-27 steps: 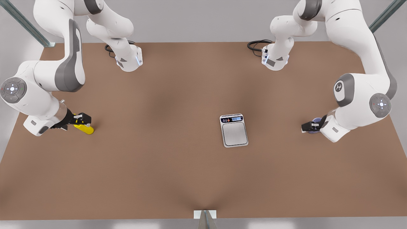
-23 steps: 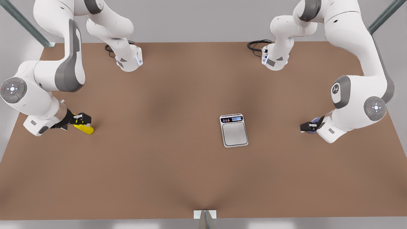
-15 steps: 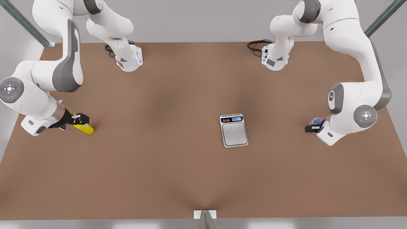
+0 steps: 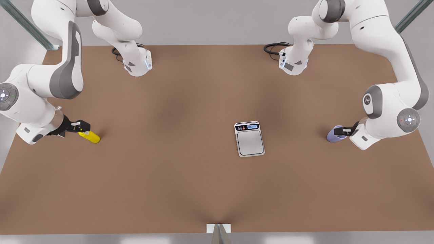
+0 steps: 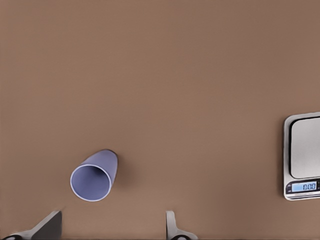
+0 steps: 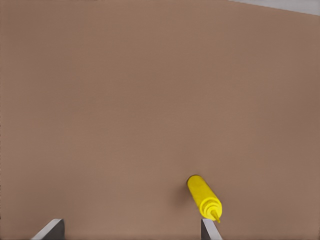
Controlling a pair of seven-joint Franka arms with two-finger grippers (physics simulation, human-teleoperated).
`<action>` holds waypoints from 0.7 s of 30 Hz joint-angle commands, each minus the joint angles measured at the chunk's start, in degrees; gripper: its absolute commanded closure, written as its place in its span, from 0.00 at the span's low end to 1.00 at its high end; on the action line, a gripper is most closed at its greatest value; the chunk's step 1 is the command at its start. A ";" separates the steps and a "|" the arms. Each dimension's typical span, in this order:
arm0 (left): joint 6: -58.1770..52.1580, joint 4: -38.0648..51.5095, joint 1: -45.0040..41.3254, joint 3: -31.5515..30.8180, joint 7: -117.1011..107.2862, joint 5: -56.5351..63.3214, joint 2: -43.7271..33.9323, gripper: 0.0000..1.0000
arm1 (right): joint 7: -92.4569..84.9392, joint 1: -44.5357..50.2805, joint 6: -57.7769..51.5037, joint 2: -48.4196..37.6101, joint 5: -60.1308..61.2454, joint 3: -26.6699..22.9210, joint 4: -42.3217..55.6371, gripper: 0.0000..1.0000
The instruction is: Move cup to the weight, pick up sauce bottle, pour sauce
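The lavender-blue cup (image 4: 335, 134) sits on the table at the front view's right, its open mouth toward the wrist camera (image 5: 93, 176). My left gripper (image 4: 346, 130) is open just behind it, fingertips (image 5: 50, 227) apart, and the cup lies ahead of them, not between. The silver weight (image 4: 250, 139) with its blue display lies mid-table, also in the left wrist view (image 5: 303, 159). At the front view's left, the yellow sauce bottle (image 4: 90, 137) stands upright. My right gripper (image 4: 78, 126) stands open beside it, the nozzle near one fingertip (image 6: 209, 227); bottle body (image 6: 201, 191).
The brown table (image 4: 190, 101) stretches wide between the two arms. Both arm bases (image 4: 137, 62) (image 4: 293, 62) with black cables stand at the back edge. A small white bracket (image 4: 218, 228) marks the front edge.
Both arms have drawn back outward. The left gripper, earlier around the cup, now leaves it uncovered. The right gripper slid off the bottle toward the front view's left.
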 commanded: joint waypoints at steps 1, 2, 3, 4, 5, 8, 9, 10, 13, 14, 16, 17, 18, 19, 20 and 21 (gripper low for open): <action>0.65 -0.83 -0.07 0.01 -0.29 0.63 -0.09 0.00 | 0.00 -0.10 0.00 0.00 0.00 0.00 0.00 0.00; 1.70 -1.97 -0.07 0.01 -0.38 0.54 -0.09 0.00 | 0.00 -0.19 0.00 0.00 0.00 -0.09 0.00 0.00; 3.98 -4.69 -0.07 0.10 -0.46 0.54 -0.44 0.00 | 0.00 -0.19 -0.09 -0.09 0.00 0.00 0.00 0.00; 5.74 -6.45 -0.07 0.27 -1.34 0.54 -0.44 0.03 | 0.00 -0.10 -0.96 -0.09 0.00 0.00 0.00 0.00; 7.77 -8.21 -0.07 0.36 -1.87 0.46 -0.27 0.06 | 0.00 -0.28 -0.97 -0.09 -0.09 -0.09 0.00 0.00; 14.54 -13.05 -0.07 1.42 -1.87 0.46 0.08 0.12 | 0.00 -0.63 -1.23 0.00 -0.09 -0.09 -0.09 0.00; 14.72 -13.49 -0.07 1.59 -1.96 0.46 0.17 0.12 | -0.09 -0.63 -1.14 0.00 -0.09 -0.09 0.00 0.00; 14.98 -14.19 -0.07 2.38 -1.96 0.46 0.52 0.12 | -0.09 -0.80 -1.14 0.00 -0.09 -0.09 0.00 0.00; 15.77 -15.51 -0.07 2.38 -4.15 0.28 1.31 0.13 | -0.18 -0.89 -1.23 0.08 -0.09 -0.09 -0.17 0.00; 16.30 -16.21 -0.07 2.38 -4.15 0.37 1.31 0.15 | -0.18 -0.89 -1.23 0.08 -0.09 -0.09 -0.26 0.00; 18.14 -18.05 -0.07 2.47 -4.33 0.28 2.02 0.16 | -5.96 -1.68 -1.84 0.35 -0.70 -0.09 -0.79 0.00; 20.34 -19.99 -0.07 2.91 -4.51 0.28 1.84 0.16 | -13.70 -4.66 -4.04 1.31 -0.18 0.00 -0.44 0.00; 20.43 -20.17 -0.07 3.00 -4.51 0.37 1.84 0.16 | -23.98 -7.56 -4.04 2.54 0.61 0.09 -0.70 0.00; 20.87 -20.17 -0.07 3.00 -4.59 0.28 1.93 0.16 | -33.03 -11.17 -3.34 3.68 4.56 0.00 -0.61 0.00; 21.74 -20.96 -0.07 3.70 -4.59 0.28 2.11 0.18 | -42.70 -15.30 -2.99 5.18 7.38 0.00 -0.70 0.00; 22.10 -20.96 -0.07 3.70 -4.59 0.37 2.28 0.18 | -50.32 -17.93 -2.55 6.23 10.97 0.00 -0.88 0.00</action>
